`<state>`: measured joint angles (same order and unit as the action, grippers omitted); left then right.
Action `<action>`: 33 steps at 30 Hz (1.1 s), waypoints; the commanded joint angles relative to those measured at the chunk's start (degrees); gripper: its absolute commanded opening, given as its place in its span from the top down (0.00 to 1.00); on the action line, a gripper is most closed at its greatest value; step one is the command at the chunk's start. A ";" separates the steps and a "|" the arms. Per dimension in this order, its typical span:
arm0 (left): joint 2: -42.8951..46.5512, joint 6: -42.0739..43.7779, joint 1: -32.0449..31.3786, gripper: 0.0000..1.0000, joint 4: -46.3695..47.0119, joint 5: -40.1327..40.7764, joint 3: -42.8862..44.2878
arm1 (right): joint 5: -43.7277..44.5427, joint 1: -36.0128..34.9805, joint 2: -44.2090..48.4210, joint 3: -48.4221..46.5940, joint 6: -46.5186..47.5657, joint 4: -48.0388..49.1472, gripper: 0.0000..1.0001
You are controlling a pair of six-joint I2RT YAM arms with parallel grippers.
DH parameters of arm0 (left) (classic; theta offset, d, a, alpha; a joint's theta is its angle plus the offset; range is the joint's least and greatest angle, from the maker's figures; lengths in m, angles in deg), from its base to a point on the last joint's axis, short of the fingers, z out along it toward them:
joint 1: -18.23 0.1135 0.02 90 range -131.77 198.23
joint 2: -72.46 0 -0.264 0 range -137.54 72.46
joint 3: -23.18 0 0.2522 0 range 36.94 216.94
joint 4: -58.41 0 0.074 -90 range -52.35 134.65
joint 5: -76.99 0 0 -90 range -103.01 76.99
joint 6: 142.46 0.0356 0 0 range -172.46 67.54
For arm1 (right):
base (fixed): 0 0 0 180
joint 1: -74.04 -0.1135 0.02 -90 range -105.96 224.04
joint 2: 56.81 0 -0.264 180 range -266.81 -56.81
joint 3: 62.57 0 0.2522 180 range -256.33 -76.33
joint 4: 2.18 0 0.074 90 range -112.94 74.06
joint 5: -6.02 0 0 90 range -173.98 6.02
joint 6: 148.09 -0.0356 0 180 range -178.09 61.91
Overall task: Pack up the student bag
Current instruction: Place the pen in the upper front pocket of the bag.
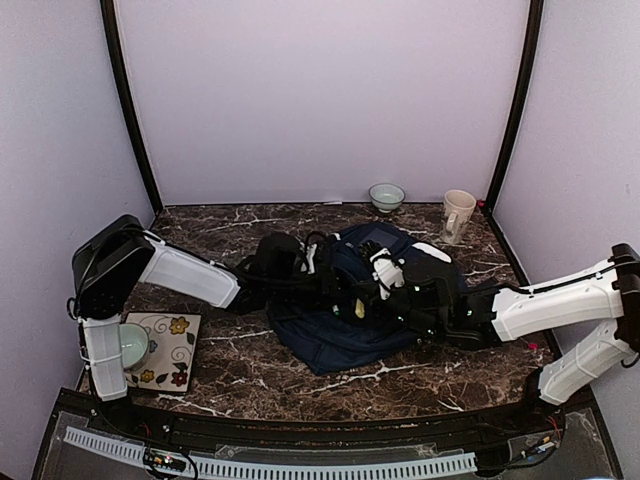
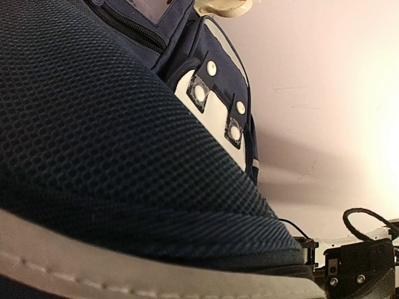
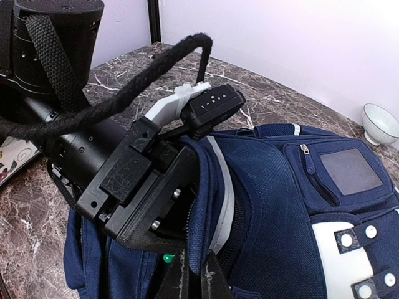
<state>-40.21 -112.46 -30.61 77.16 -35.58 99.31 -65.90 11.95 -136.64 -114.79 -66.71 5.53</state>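
Note:
The navy student bag (image 1: 340,335) lies in the middle of the table with its opening held up. My left gripper (image 1: 325,280) reaches in from the left; in the right wrist view its black jaws (image 3: 181,199) clamp the bag's rim with the pale stripe (image 3: 221,193). My right gripper (image 3: 193,283) is shut on the same rim's navy edge, just below the left one. Bag mesh (image 2: 106,137) fills the left wrist view and hides that gripper's fingers. The white patch with dark squares (image 2: 209,118) also shows in the right wrist view (image 3: 349,249).
A white bowl (image 1: 386,196) and a cream mug (image 1: 458,214) stand at the back. A flowered mat (image 1: 175,345) with a pale green cup (image 1: 133,345) lies front left. A black strap (image 3: 124,93) drapes over the left arm. A small green thing (image 3: 166,257) shows inside the bag.

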 commanded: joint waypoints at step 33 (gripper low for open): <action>39.07 44.49 1.64 0.26 -24.40 36.53 -23.73 | -6.59 -2.22 -3.74 -3.82 -0.08 -2.03 1.00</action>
<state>-2.79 -75.81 -29.91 50.71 3.04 78.78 -69.00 11.01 -139.88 -116.95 -65.88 1.05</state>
